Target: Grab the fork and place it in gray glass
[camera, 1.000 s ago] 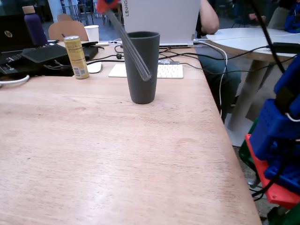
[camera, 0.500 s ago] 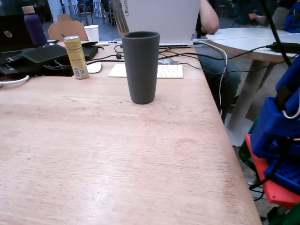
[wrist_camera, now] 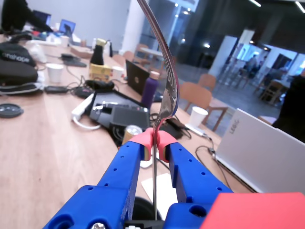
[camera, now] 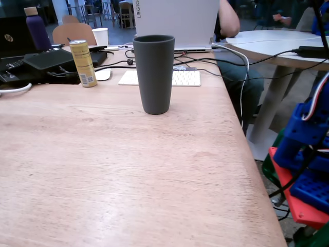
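The gray glass [camera: 154,72] stands upright on the wooden table [camera: 103,170], near the centre in the fixed view. Neither the fork nor the gripper shows in that view; only the arm's blue and red base [camera: 308,170] sits at the right edge. In the wrist view my gripper [wrist_camera: 155,138] is shut on the fork [wrist_camera: 167,86], its pink-tipped blue fingers [wrist_camera: 146,139] pinching the slim silver shaft. The fork rises from the jaws and runs out of the top of the frame. It is held high above the table.
A yellow can [camera: 84,63], a white cup [camera: 101,36], a purple bottle [camera: 38,28], a white keyboard [camera: 180,78], a laptop [camera: 177,20] and cables crowd the back of the table. The table's right edge [camera: 247,149] drops off beside the arm base.
The fork hung slanted in front of the glass a second ago. It then rose above the rim and has now left the top of the fixed view with the gripper.
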